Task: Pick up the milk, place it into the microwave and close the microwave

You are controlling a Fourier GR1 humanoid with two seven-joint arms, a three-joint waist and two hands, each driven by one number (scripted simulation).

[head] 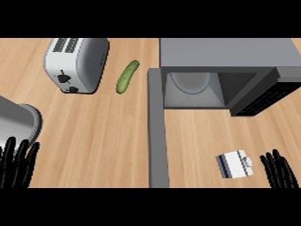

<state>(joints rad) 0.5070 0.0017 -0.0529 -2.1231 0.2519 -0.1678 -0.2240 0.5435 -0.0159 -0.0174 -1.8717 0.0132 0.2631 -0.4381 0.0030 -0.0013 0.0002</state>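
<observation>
Two black hands show open, fingers straight: left hand [9, 164] at lower left, right hand [280, 171] at lower right. Just beside the right one sits the boxy white milk carton [234, 164] with a dark blue stripe, on the smooth pale wooden counter [94, 132] before the boxy grey microwave [231, 53], its flat door [158, 132] swung open.

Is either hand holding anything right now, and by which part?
Nothing is held. Right hand open beside the milk, apart from it; left hand open too.

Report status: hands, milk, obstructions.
Left hand open, lower left. Right hand open beside milk, not holding. Microwave door open; nothing between it and milk.
</observation>
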